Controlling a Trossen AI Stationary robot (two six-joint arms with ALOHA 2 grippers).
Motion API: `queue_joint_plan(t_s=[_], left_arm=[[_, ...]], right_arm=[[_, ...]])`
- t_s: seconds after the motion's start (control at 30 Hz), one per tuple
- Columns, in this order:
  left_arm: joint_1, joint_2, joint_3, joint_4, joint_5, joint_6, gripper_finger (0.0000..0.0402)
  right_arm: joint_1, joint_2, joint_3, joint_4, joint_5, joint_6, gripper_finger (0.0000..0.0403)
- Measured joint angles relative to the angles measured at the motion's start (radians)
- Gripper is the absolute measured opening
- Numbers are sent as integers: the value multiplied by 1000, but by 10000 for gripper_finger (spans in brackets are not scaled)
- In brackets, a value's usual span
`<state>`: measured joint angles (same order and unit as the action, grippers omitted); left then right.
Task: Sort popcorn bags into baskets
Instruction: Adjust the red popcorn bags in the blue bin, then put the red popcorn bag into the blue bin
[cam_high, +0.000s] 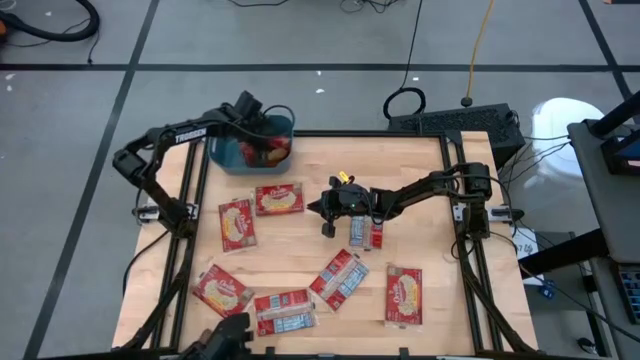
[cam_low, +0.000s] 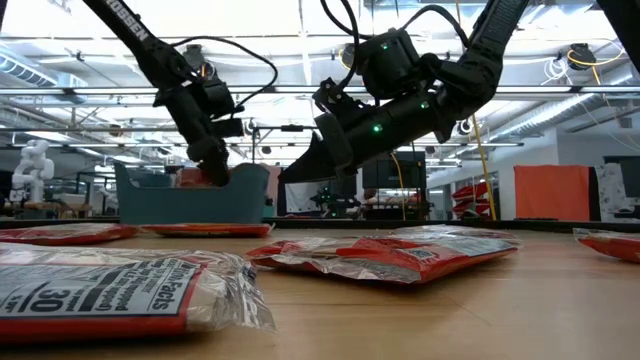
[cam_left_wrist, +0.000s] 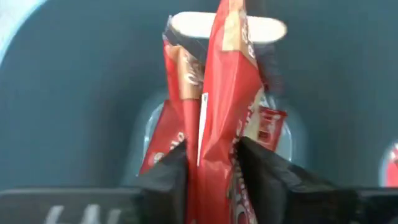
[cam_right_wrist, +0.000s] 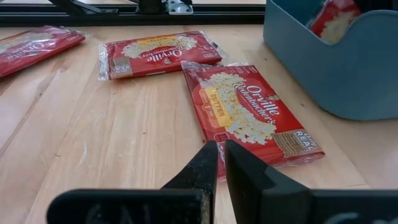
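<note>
- Two grippers are being shown at work over a wooden table (cam_high: 300, 240).
- Left gripper (cam_left_wrist: 211, 165): it is being held down inside the teal basket (cam_high: 232, 152) at the table's far left corner, with a red popcorn bag (cam_left_wrist: 217, 93) standing upright between its fingers (cam_left_wrist: 168, 180). The fingers are still narrow, touching the bag on both sides; whether they are pressing or letting go cannot be told. More red packets (cam_left_wrist: 264, 127) are lying on the basket floor just beyond the fingertips.
- Right gripper (cam_right_wrist: 221, 165): it is being held above the table's middle, jaws closed together with nothing between them. One bag, picture side up (cam_right_wrist: 249, 112), is lying just ahead of its fingertips; a second bag (cam_right_wrist: 158, 55) is lying beyond that one, near it. The basket is standing close beside these two.
- One bag is lying just beneath the right gripper in the high view.
- Four more bags (cam_high: 338, 279) are being left spread along the near edge, well apart from both grippers.
</note>
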<state>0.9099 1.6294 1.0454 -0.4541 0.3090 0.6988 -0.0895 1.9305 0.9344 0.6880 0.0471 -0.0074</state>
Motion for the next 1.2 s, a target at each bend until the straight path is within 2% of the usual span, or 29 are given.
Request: queue_joint_plan(t_s=[0.13,0.27,0.37,0.47,0.63,0.77,0.87,0.93,1.07,1.2], left_arm=[[-18,5,0,45,-39,-46,223],[-42,5,0,107,-192,-25,287],[-60,5,0,146,-362,-55,309],[-77,-3,0,144,-497,-108,309],[-94,-36,0,76,-514,-334,265],[-109,-85,-23,12,-404,-499,207],[-149,-166,-64,-8,-299,-645,160],[-196,-246,-105,16,-260,-660,129],[-328,-414,-226,105,-257,-664,78],[-484,-588,-379,228,-261,-646,46]], right_arm=[[0,0,0,0,0,-4,23],[0,0,0,-1,0,-5,23],[0,0,0,-5,0,-5,23],[0,0,0,-6,0,-5,23],[0,0,0,-8,0,-4,23],[0,0,0,-13,0,-3,23],[0,0,0,-13,1,12,23],[0,0,0,-13,5,26,23],[20,0,2,-20,34,0,27],[71,0,35,-51,115,15,61]])
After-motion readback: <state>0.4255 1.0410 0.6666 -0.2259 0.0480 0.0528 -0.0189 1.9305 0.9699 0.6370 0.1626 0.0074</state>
